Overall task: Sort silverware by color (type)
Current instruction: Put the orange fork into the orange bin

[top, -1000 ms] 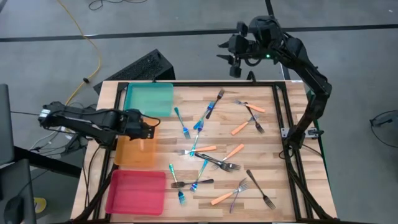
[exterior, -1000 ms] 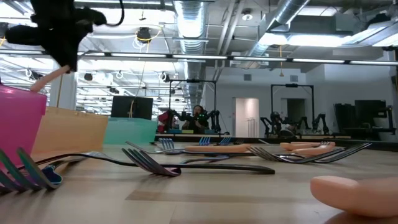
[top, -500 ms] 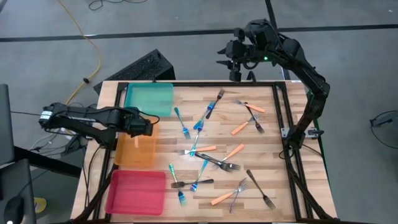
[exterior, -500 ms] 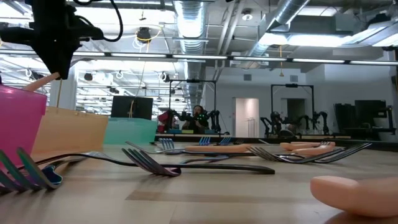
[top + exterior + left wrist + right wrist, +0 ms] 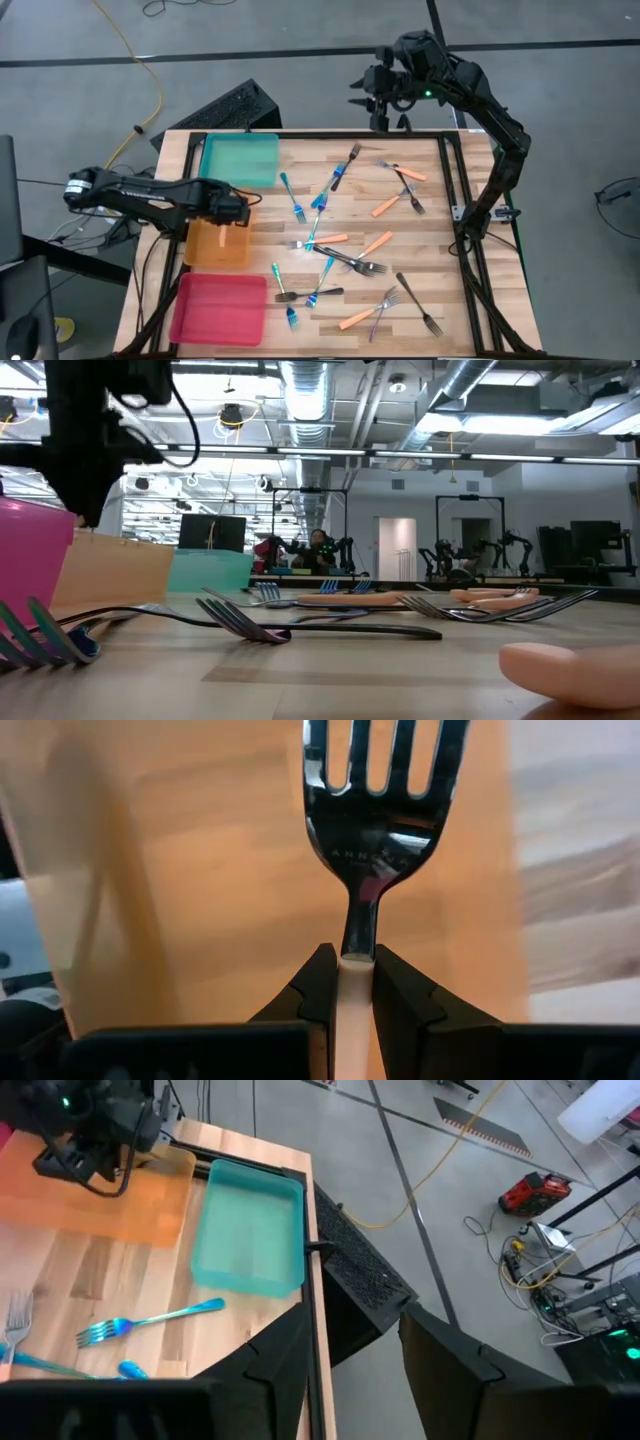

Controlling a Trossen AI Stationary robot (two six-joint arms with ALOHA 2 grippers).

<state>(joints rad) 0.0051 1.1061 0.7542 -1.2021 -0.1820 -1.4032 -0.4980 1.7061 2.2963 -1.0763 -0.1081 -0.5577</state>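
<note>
Lowered since a second ago, the orange-handled fork now hangs closer over the orange tray, and the left claw carrying it has drawn slightly back toward the tray's middle. That claw is clamped on the fork's pale orange handle, as the left wrist view shows: the two dark fingers pinch the handle just below the neck, and the steel tines point out to one side of the claw with the tray's orange floor filling the background. The fork's long axis runs across the downward-pointing claw, roughly level, with the handle sticking out toward the front. In the low view the left arm hangs dark above the pink tray, with the orange tray just behind it.

The step in hand looks like the drop into the orange tray; what it turns on is that the fork already sits directly above that tray, so opening the fingers should be enough.

The remaining forks lie scattered over the middle and right of the counter, blue, orange and dark ones mixed. A teal tray sits at the far left corner. The right claw waits raised beyond the counter's far edge, fingers apart and holding nothing.
</note>
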